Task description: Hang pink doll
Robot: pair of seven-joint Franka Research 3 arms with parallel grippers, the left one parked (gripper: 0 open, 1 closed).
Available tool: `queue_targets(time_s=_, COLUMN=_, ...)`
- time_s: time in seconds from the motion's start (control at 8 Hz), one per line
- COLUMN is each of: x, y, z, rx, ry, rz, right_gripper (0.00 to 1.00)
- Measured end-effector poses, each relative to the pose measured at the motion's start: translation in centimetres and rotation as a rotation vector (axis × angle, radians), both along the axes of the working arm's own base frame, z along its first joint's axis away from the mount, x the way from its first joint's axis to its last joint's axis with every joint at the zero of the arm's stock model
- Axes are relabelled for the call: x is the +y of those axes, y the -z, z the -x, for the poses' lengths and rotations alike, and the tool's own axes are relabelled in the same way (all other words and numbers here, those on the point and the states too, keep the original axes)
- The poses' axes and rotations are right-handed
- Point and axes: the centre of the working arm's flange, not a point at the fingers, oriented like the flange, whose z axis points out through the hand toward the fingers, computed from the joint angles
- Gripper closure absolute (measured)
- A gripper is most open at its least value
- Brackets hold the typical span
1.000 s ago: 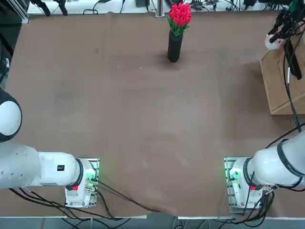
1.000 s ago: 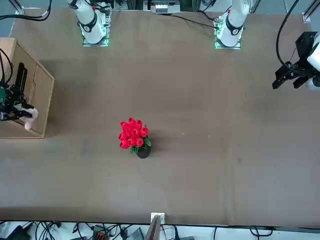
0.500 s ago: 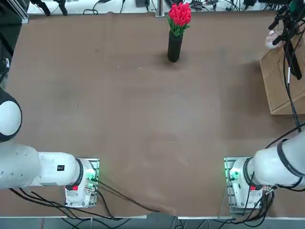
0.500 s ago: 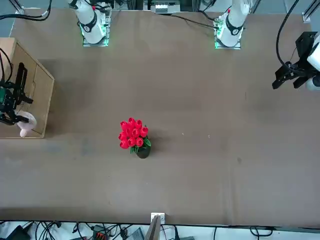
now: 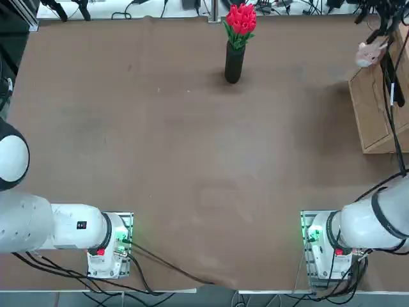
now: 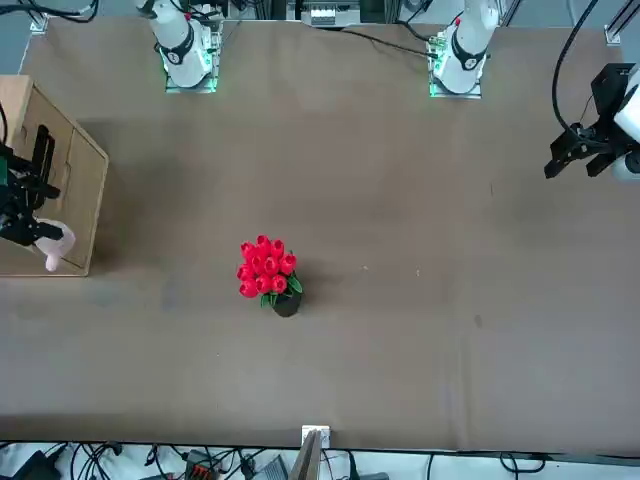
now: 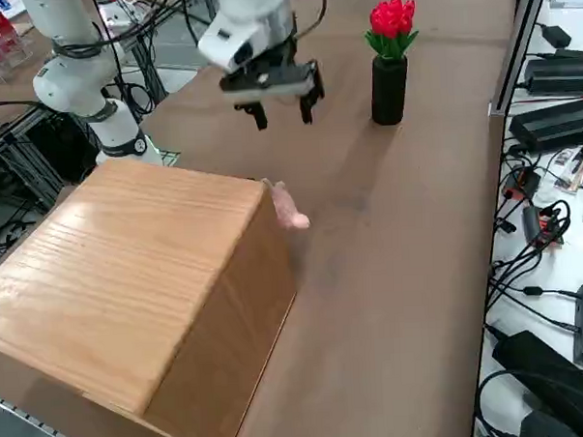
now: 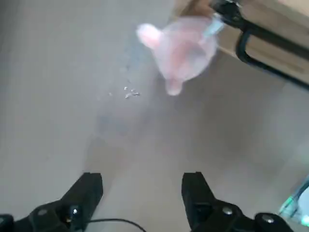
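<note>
The pink doll [image 7: 290,208] is a small pale plush with short ears. It hangs off the table from a small hook at the upper edge of the wooden box [image 7: 129,274]. In the wrist view the pink doll [image 8: 181,47] dangles beside the box's corner, well clear of my fingers. My right gripper [image 7: 281,109] hovers above and beyond the doll, toward the vase, open with nothing between its fingers. From overhead the pink doll [image 5: 369,54] shows at the box's far corner, and the front view has the pink doll [image 6: 53,245] at the far left.
A black vase of red tulips [image 5: 234,59] stands at the table's far middle. The wooden box [image 5: 377,109] fills the right edge, with a black handle [image 8: 253,50] on its side. Cables drape from my arm over the box.
My right gripper has opened and let go of the pink doll, then drawn back from it. The doll now hangs by itself at the box's corner.
</note>
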Motion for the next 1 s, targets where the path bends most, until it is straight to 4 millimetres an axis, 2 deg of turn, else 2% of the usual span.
queue_targets(time_s=0.25, x=5.2, y=-3.3, z=-0.8, rx=-0.046, ry=-0.33, rz=0.072, right_gripper=0.0)
queue_targets(time_s=0.38, x=6.7, y=-4.6, z=-0.7, rx=-0.062, ry=-0.532, rz=0.071, right_gripper=0.0)
queue_targets(time_s=0.62, x=7.7, y=-6.0, z=-0.4, rx=-0.089, ry=-0.916, rz=0.041, right_gripper=0.0)
queue_targets(time_s=0.88, x=8.5, y=-7.1, z=0.4, rx=-0.109, ry=-1.103, rz=0.042, right_gripper=0.0)
queue_targets(time_s=1.0, x=9.5, y=-7.4, z=2.0, rx=-0.082, ry=-1.153, rz=0.068, right_gripper=0.0)
